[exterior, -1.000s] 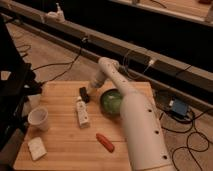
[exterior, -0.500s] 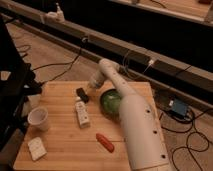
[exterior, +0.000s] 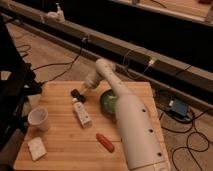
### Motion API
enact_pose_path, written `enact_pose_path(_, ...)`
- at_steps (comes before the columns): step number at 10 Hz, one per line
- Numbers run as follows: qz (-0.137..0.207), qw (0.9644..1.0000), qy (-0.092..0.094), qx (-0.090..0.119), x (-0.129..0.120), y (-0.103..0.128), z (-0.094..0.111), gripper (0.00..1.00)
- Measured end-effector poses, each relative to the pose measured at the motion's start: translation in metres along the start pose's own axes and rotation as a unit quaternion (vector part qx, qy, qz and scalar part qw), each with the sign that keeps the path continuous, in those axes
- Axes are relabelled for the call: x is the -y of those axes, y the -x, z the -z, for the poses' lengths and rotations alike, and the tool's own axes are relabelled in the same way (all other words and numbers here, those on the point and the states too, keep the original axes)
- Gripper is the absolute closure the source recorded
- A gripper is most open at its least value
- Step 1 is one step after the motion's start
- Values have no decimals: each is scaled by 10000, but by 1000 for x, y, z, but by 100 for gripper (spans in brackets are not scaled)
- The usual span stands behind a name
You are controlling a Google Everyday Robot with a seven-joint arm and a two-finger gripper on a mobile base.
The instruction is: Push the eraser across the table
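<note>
The eraser [exterior: 76, 93] is a small black block on the far part of the wooden table [exterior: 60, 160], just above the long white bar. My gripper [exterior: 83, 89] comes down from the white arm [exterior: 125, 115] and sits right against the eraser's right side. The arm reaches in from the lower right and passes over the green bowl [exterior: 106, 100], hiding part of it.
A long white bar with marks [exterior: 81, 113] lies just in front of the eraser. A white cup [exterior: 38, 119] stands at the left, a white spongy block [exterior: 36, 148] at the front left, and a red object [exterior: 105, 141] near the arm. Cables and a blue box [exterior: 177, 107] lie on the floor.
The gripper and the eraser have shifted slightly to the left along the far part of the table. The long white bar has also turned a little, its far end shifting left. Everything else has stayed in place.
</note>
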Motion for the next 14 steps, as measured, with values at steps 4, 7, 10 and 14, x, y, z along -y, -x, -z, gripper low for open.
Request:
enact_pose_path(4, 292, 9992, 219, 160, -4, 24, -20, 100)
enact_pose_path(7, 240, 9995, 126, 174, 1, 19, -13, 100)
enact_pose_path(10, 250, 9994, 141, 175, 1, 21, -15, 100)
enact_pose_path(14, -43, 9999, 134, -41, -10, -8, -5, 100)
